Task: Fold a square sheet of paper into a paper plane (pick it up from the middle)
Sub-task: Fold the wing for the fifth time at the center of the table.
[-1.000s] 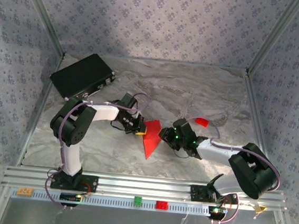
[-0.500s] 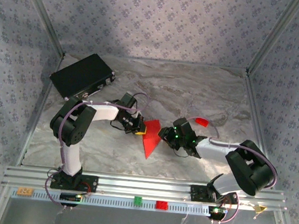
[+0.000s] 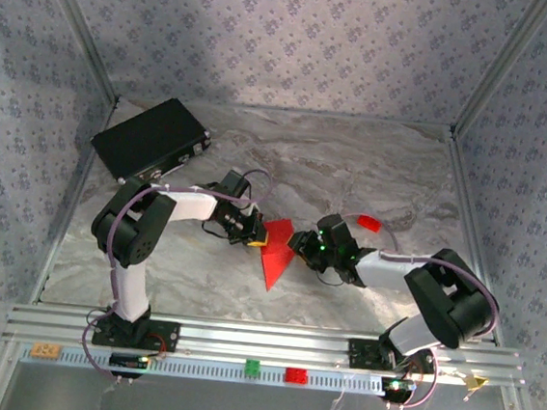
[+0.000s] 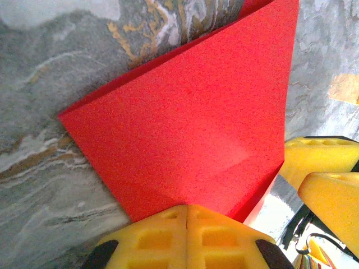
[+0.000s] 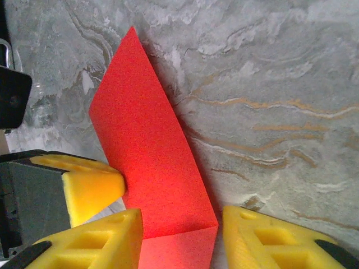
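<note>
Top external view: folded red paper (image 3: 274,258) lies flat on the marbled table (image 3: 374,166), between both arms, with its point toward their bases. Left gripper (image 3: 254,234) has its jaws closed tight, tips touching the paper's left edge. Right gripper (image 3: 299,242) has its jaws parted, loosely straddling the right edge.

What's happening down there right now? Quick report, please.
Left gripper shut on thin bright red paper sheet, part-folded. Right gripper open, straddling it. Nothing blocking.

The folded sheet of paper (image 3: 275,257) lies between the left gripper (image 3: 256,235) and the right gripper (image 3: 298,241) (its tip toward their bases). A box (image 3: 151,138) sits well beyond the left gripper, leftward. A small block (image 3: 369,222) sits beyond the right gripper, rightward.
</note>
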Robot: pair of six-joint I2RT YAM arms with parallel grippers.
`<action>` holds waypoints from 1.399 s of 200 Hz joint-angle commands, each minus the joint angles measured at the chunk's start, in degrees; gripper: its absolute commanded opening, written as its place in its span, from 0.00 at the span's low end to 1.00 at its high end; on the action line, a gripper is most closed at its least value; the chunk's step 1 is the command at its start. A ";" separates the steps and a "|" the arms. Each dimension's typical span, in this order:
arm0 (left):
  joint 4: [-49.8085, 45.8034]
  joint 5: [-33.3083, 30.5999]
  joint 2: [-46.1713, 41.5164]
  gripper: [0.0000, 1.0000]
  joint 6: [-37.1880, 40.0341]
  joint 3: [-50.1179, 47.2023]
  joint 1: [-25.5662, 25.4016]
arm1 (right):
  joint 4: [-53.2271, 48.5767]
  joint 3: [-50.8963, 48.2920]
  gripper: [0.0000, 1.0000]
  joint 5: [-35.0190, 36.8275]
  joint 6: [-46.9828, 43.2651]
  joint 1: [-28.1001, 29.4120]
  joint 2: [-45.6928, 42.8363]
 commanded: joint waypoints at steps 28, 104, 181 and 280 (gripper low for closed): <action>1.13 0.67 0.36 0.00 1.10 -0.30 0.46 | 5.30 -0.57 0.40 -2.04 -0.17 -0.37 1.56; 1.22 0.66 0.43 0.00 1.08 -0.26 0.46 | 9.23 0.59 0.34 -6.78 -3.45 -1.60 4.56; 1.22 0.74 0.47 0.00 1.11 -0.33 0.41 | 10.09 0.83 0.26 -9.35 -5.00 -3.37 6.28; 3.50 0.13 -5.39 0.06 -1.46 -1.41 0.41 | 10.09 -4.25 0.07 -0.18 0.41 -2.95 1.13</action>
